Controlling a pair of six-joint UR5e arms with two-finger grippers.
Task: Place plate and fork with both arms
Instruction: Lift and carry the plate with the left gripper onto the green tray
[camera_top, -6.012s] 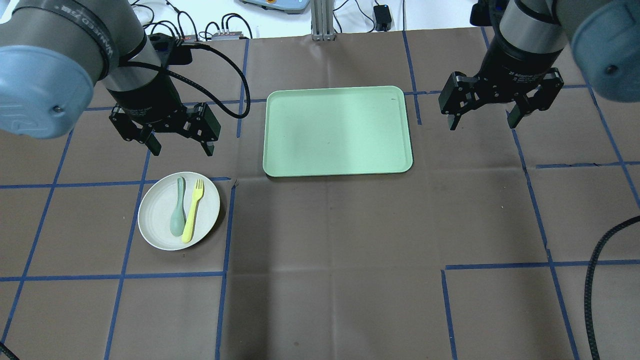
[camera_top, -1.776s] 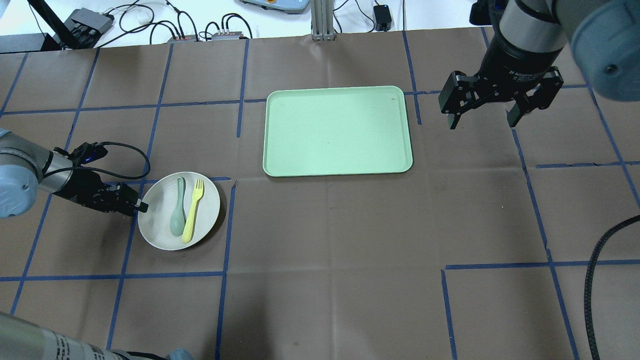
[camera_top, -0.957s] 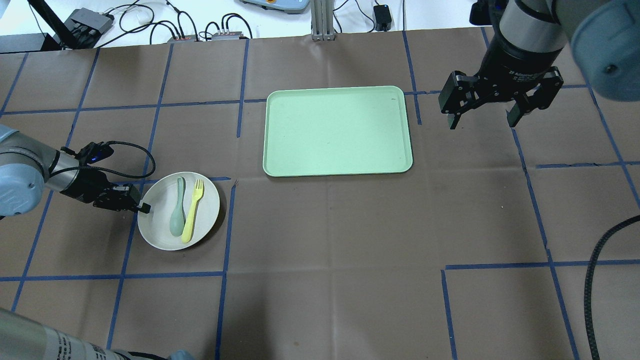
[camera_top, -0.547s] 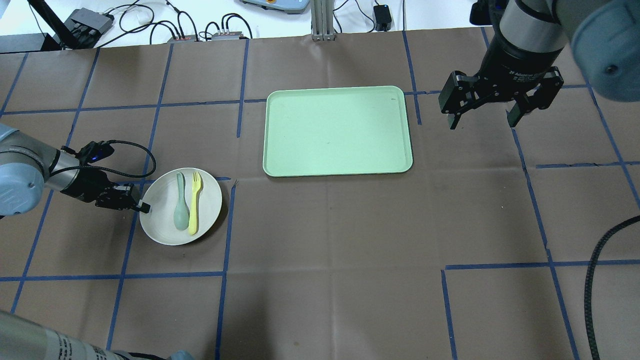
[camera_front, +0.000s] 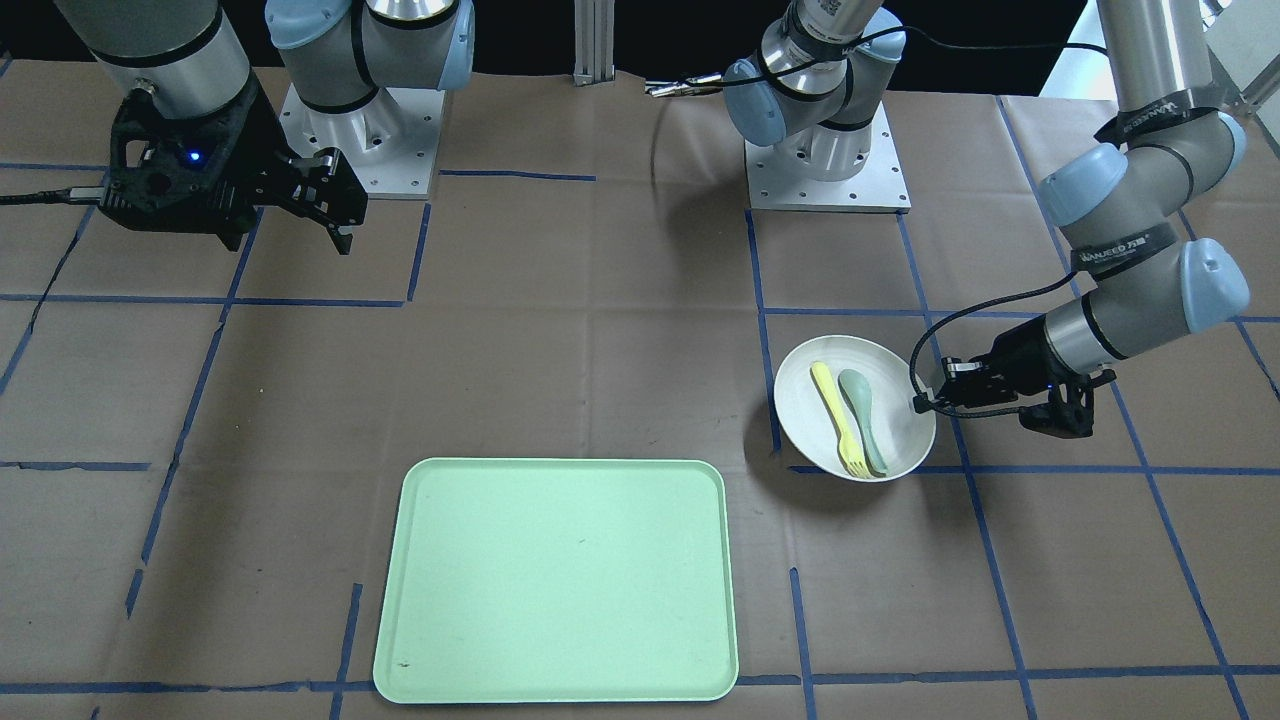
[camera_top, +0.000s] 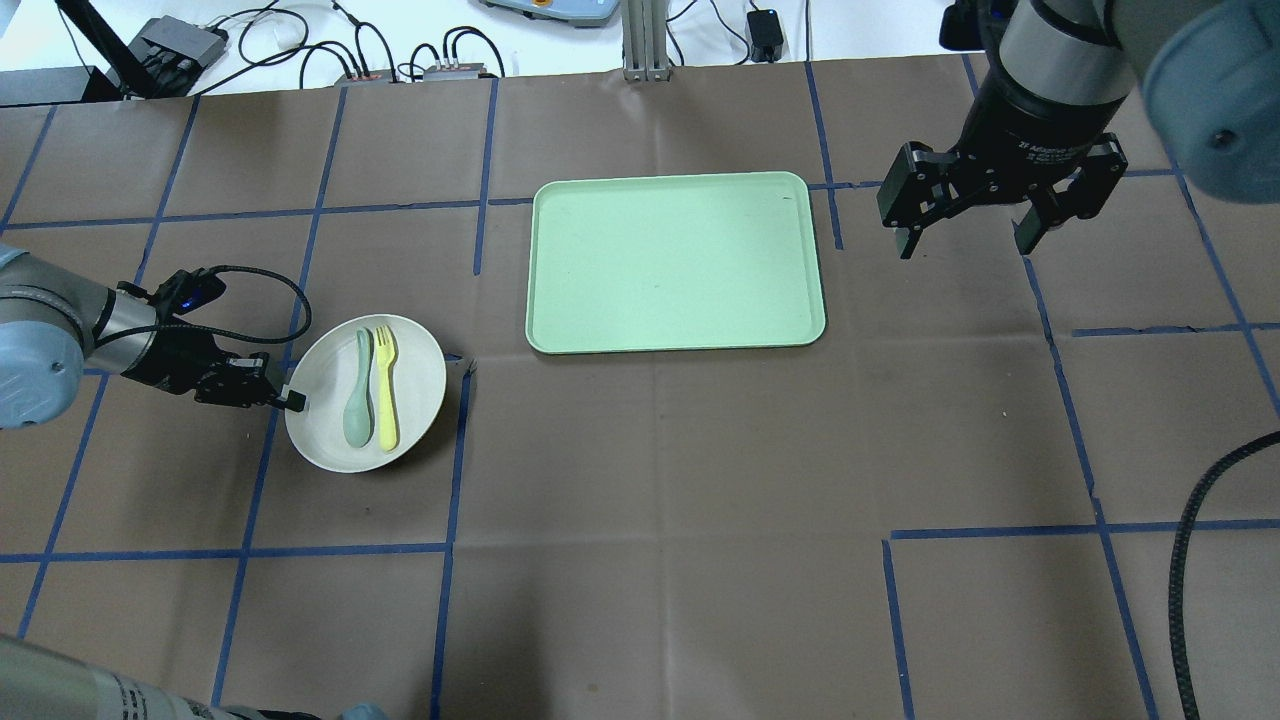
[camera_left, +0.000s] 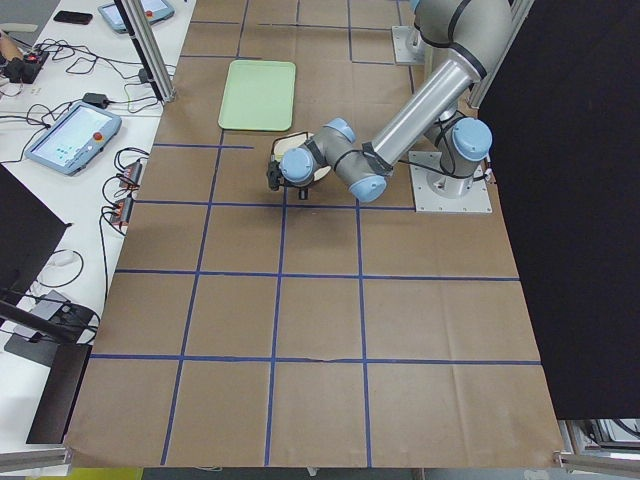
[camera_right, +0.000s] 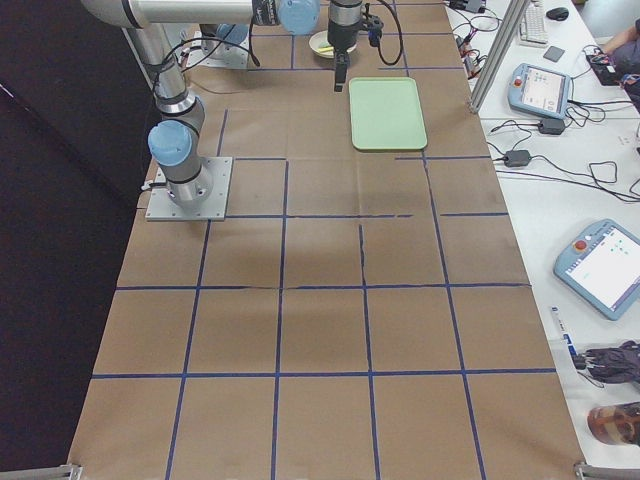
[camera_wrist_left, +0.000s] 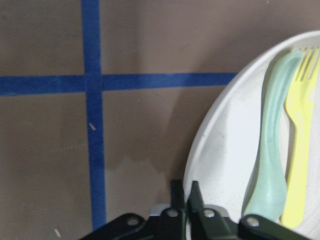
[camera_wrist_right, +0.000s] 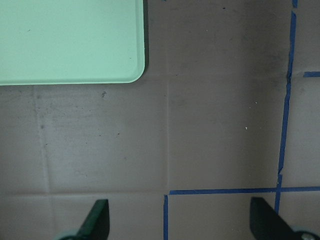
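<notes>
Off-white plate (camera_top: 420, 375) sits left of the mint-green tray (camera_top: 675, 262), apart from it, over the brown paper-covered table (camera_top: 700, 480), and throws a shadow on its tray side. On it the yellow fork (camera_top: 386, 385) and the grey-green spoon (camera_top: 357, 420) lie side by side. The left gripper (camera_top: 295, 401) reaches in low from the side, its fingers (camera_wrist_left: 176, 192) clenched on the plate's rim. The right gripper (camera_top: 962, 249) hangs beside the tray's far right corner, fingers spread wide, holding nothing.

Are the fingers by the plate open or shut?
Shut: the left fingers pinch the plate by its rim, with barely a gap between them in the wrist view.
</notes>
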